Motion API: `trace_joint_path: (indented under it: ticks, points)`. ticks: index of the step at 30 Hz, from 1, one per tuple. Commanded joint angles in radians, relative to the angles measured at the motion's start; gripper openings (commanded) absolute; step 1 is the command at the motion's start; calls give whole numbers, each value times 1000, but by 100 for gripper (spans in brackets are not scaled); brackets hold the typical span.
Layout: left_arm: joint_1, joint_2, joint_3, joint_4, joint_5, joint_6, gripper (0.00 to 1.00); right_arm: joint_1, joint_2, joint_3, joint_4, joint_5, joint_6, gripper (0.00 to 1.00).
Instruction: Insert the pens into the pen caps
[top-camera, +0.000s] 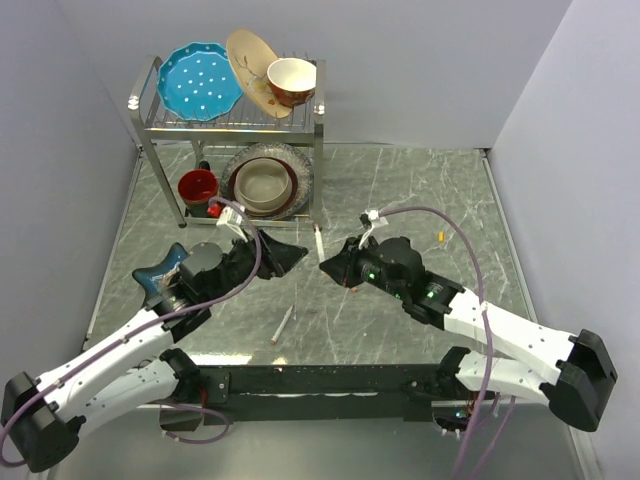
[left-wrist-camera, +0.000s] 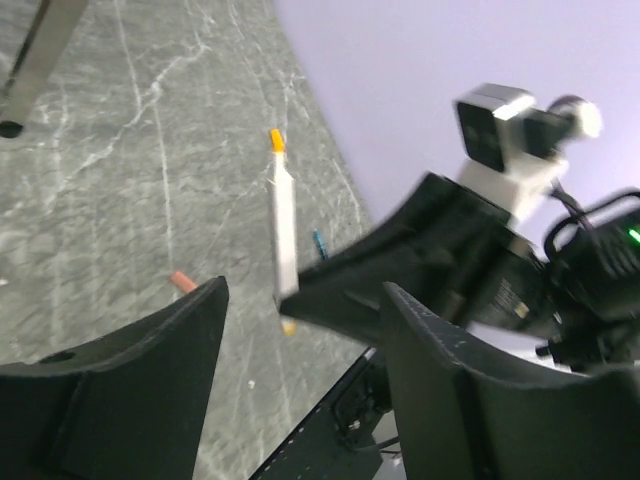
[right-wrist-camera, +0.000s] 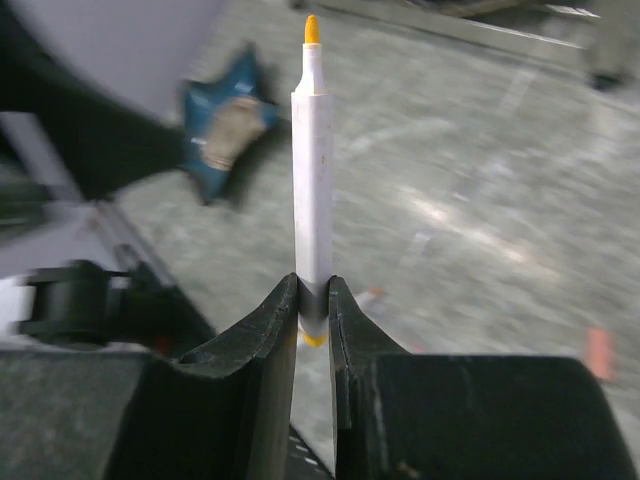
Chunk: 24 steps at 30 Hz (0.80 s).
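Observation:
My right gripper (top-camera: 328, 264) (right-wrist-camera: 312, 290) is shut on the lower end of a white pen (top-camera: 318, 243) (right-wrist-camera: 312, 170) and holds it upright above the table, its orange tip (right-wrist-camera: 312, 28) pointing up. My left gripper (top-camera: 290, 257) (left-wrist-camera: 305, 292) is open and empty, just left of that pen (left-wrist-camera: 284, 220), which stands beyond the gap between its jaws. A second white pen (top-camera: 282, 325) lies on the table in front of both grippers. A small orange cap (top-camera: 441, 237) lies at the far right. A reddish cap (left-wrist-camera: 184, 282) lies on the table, and a thin blue pen (left-wrist-camera: 319, 243) shows beyond the held pen.
A metal dish rack (top-camera: 317, 150) with plates, bowls and a red mug (top-camera: 198, 187) stands at the back left. A blue star-shaped dish (top-camera: 158, 272) lies beside the left arm. Grey walls close in the marble-patterned table (top-camera: 420, 200) on three sides.

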Motion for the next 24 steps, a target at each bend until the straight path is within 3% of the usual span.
trace_joint_path:
  ticks: [1,7,13,18,24]
  points:
    - [-7,56,4,139,25,-32,64,92,-29,-19,190,67,106,0]
    - [-10,97,-2,173,42,-16,57,178,-13,-22,259,133,137,0]
    - [-10,80,-20,185,48,2,37,201,-13,-49,316,184,152,0]
    - [-10,81,-28,205,77,1,42,207,-7,-51,331,214,159,0]
    - [-10,92,-37,226,97,4,35,210,-21,-66,354,245,172,0]
